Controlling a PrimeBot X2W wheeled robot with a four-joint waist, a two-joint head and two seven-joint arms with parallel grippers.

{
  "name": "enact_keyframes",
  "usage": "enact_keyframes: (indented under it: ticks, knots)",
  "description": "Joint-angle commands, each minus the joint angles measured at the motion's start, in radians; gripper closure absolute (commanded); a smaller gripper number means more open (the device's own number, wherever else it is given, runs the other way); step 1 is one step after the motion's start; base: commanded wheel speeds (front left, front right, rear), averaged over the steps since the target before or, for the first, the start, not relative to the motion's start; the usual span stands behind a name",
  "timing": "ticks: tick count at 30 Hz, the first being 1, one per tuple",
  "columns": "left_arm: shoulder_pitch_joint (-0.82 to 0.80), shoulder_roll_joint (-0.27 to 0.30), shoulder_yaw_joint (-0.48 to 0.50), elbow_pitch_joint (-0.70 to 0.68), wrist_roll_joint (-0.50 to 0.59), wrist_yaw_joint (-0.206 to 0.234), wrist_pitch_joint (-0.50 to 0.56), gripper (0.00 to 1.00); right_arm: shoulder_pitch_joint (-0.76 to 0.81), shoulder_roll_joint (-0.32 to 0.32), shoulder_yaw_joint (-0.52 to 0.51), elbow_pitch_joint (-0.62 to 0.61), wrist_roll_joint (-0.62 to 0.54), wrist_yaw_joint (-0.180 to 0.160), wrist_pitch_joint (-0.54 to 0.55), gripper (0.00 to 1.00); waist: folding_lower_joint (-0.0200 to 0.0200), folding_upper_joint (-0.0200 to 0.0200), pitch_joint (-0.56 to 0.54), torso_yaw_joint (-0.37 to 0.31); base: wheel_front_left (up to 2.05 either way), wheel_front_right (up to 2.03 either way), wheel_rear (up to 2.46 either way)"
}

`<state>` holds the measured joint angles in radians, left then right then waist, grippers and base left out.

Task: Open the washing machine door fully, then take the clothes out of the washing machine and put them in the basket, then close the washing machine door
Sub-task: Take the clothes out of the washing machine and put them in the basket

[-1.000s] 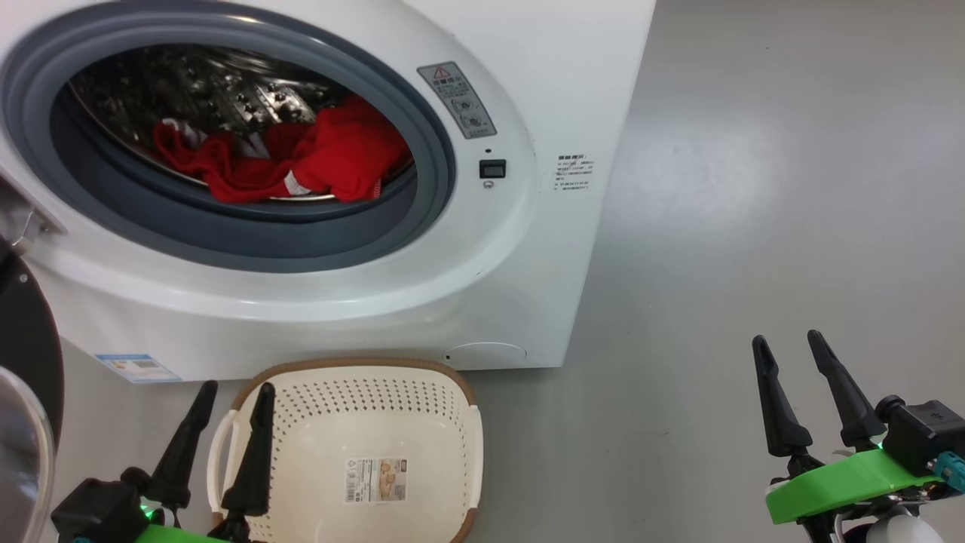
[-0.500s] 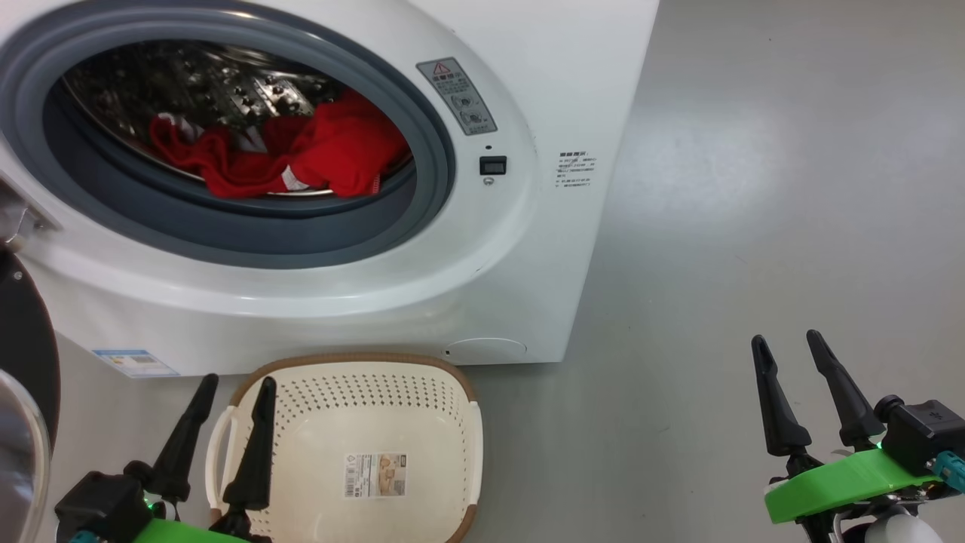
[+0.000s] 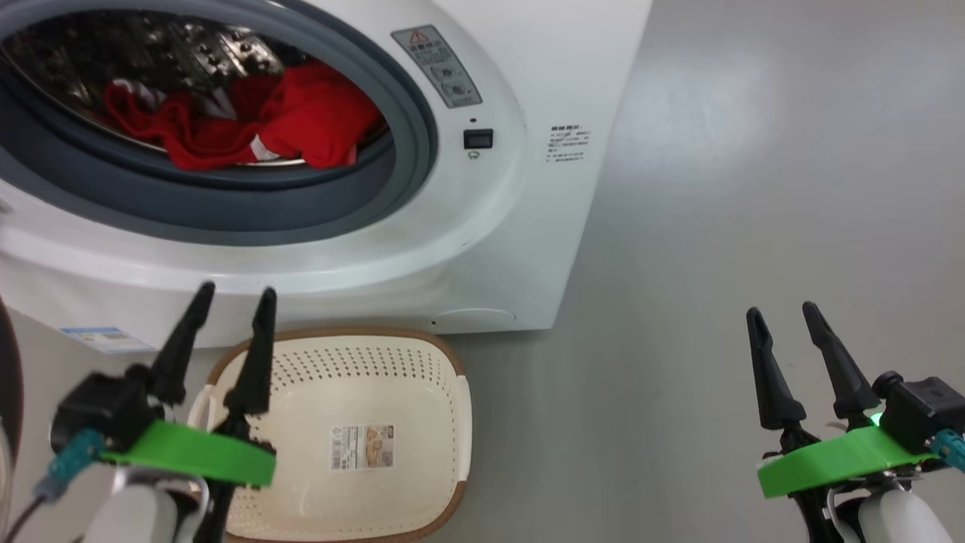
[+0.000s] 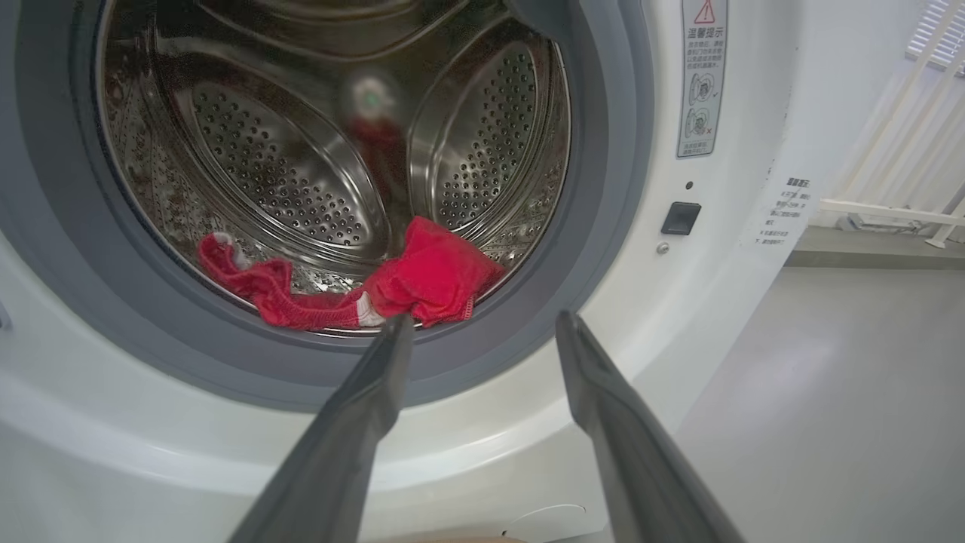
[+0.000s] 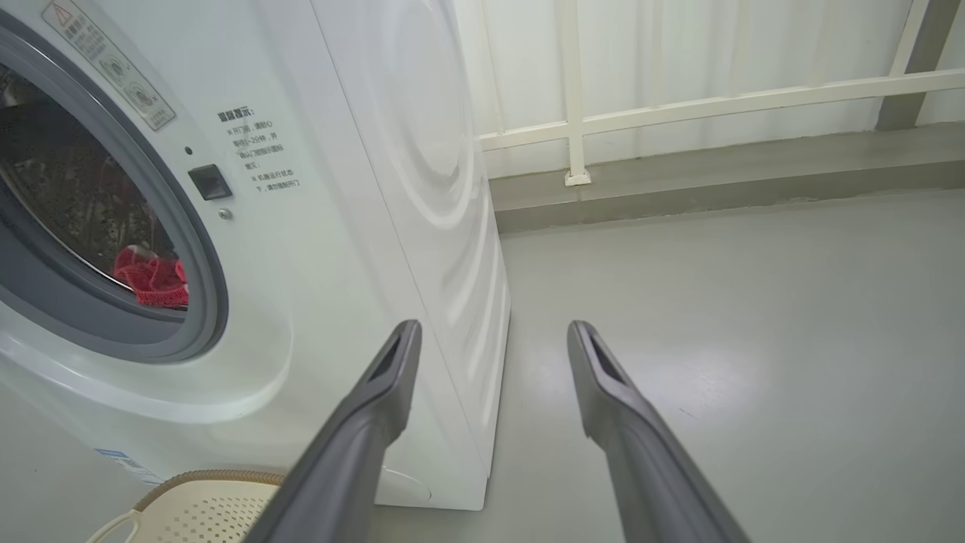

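Reaching into the washing machine [image 3: 528, 226] looks like your step now. Its door [image 3: 7, 362] stands swung aside at your left, the cream basket [image 3: 441, 392] sits on the floor just before the machine with no clothes in it, and the red clothes [image 3: 301, 128] lie low in the drum near the gasket. Send the left gripper [image 3: 236, 290], jaws apart and holding nothing, forward through the opening. The right gripper [image 3: 781, 309] hangs spread, touching nothing.

A grey label [image 4: 702, 75] on the washing machine [image 3: 490, 226] shows a red warning triangle and Chinese words; a smaller note [image 3: 570, 143] beside it is too small to read; the paper label [image 3: 362, 446] in the basket [image 3: 430, 377] has a barcode.
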<state>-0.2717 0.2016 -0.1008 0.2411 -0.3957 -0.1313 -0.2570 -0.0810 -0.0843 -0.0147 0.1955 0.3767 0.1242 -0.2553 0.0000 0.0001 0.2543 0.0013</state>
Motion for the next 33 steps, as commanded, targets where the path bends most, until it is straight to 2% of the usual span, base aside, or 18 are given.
enact_keyframes:
  ticks: [1,6,11,23,33]
  knots:
    - [-0.065,0.035,0.031,0.003,0.008,0.001,-0.005,0.0,-0.033,0.0,0.029,-0.028,-0.006,0.007,-0.006,0.0,0.0,-0.0001,0.04,-0.015,0.0,0.0,0.0]
    - [-0.184,0.043,0.045,0.077,0.017,0.001,-0.005,0.0,-0.058,0.008,0.032,-0.033,-0.007,0.007,-0.006,0.0,0.0,-0.0001,0.089,-0.032,0.0,0.0,0.0]
    - [-0.367,0.079,0.014,0.213,0.019,0.001,-0.005,0.0,-0.094,0.02,0.04,-0.039,-0.007,0.007,-0.006,0.0,0.0,-0.0001,0.163,-0.065,0.0,0.0,0.0]
    - [-0.671,0.164,-0.115,0.549,-0.084,0.001,-0.005,0.0,-0.161,0.033,0.076,-0.037,0.006,0.007,-0.006,0.0,0.0,-0.0001,0.258,-0.137,0.0,0.0,0.0]
    - [-0.837,0.224,-0.216,0.705,-0.192,0.001,-0.005,0.0,-0.183,0.034,0.088,-0.051,0.035,0.007,-0.006,0.0,0.0,-0.0001,0.315,-0.169,0.0,0.0,0.0]
